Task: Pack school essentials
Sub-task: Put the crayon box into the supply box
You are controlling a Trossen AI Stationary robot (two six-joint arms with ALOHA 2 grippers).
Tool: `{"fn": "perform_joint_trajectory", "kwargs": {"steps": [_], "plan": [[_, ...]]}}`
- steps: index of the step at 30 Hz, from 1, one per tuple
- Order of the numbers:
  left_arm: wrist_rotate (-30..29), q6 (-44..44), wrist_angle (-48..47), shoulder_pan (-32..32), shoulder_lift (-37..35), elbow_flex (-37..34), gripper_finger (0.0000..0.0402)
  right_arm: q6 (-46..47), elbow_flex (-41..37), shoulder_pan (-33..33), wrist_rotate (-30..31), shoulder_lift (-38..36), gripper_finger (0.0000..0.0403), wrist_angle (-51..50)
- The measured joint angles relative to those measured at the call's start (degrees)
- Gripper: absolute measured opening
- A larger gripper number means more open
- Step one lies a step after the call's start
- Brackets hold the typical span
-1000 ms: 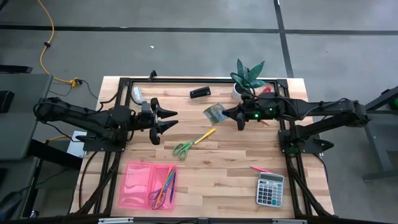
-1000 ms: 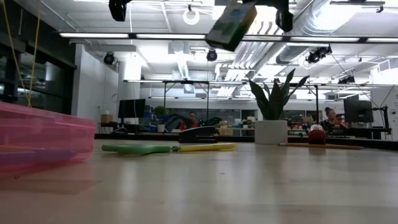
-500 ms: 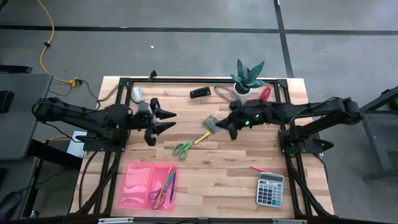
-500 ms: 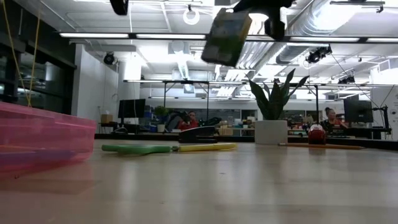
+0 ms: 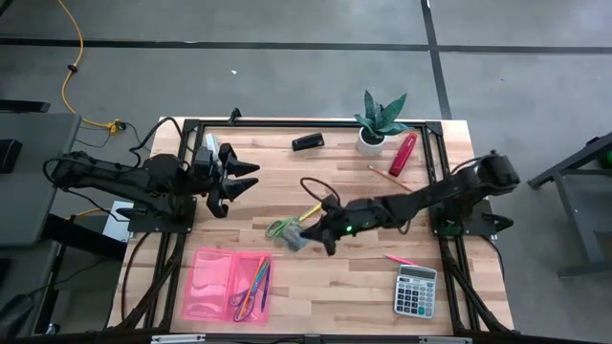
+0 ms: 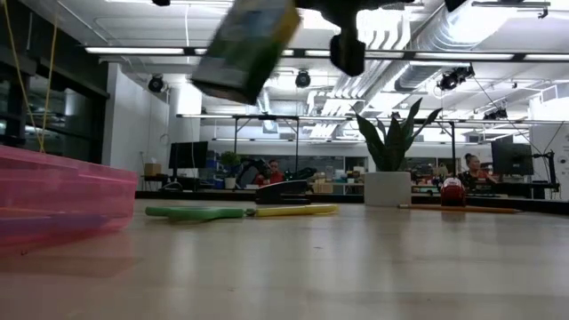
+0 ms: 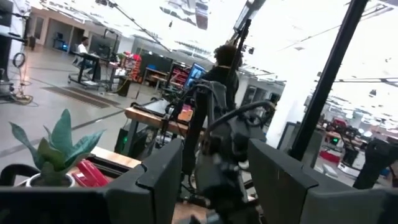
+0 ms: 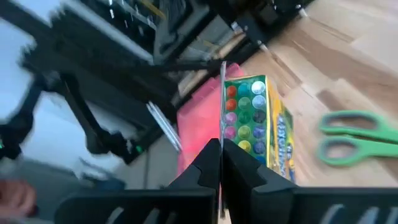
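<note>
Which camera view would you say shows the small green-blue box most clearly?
The right wrist view: the small green-blue box sits clamped in the right gripper, its printed face readable. The high view shows it small, the low view blurred overhead; the left wrist view misses it.

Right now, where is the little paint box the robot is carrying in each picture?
High view: the paint box is mid-table at the right gripper, beside the green scissors.
Low view: upper left of centre, held in the air.
Left wrist view: not visible.
Right wrist view: centre, beyond the fingers.
Shared landmark: the pink tray, also and.
</note>
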Motion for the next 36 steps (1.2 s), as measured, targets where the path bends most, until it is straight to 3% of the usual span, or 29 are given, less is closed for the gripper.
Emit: {"fn": "perform_joint_trajectory", "kwargs": {"steps": [3, 6, 14, 26, 36], "plan": [[0.89, 0.0, 0.0, 0.0, 0.0, 0.0, 0.0172, 4.73, 0.14, 1.96, 5.06, 4.22, 0.0, 7.3], [0.97, 0.0, 0.0, -0.01, 0.0, 0.0, 0.0172, 7.3, 3.13, 3.36, 8.24, 8.44, 0.0, 7.92], [0.99, 0.01, -0.01, -0.02, 0.0, 0.0, 0.0172, 10.88, 17.58, 4.59, 9.39, 20.99, 0.0, 7.18], [1.0, 0.02, 0.0, -0.01, 0.0, 0.0, 0.0172, 19.71, 32.11, 4.14, 1.11, 34.51, 0.0, 4.05], [1.01, 0.02, -0.02, -0.01, 0.0, 0.0, 0.0172, 20.1, 34.5, 3.97, -11.79, 37.18, 0.0, 0.77]]}}
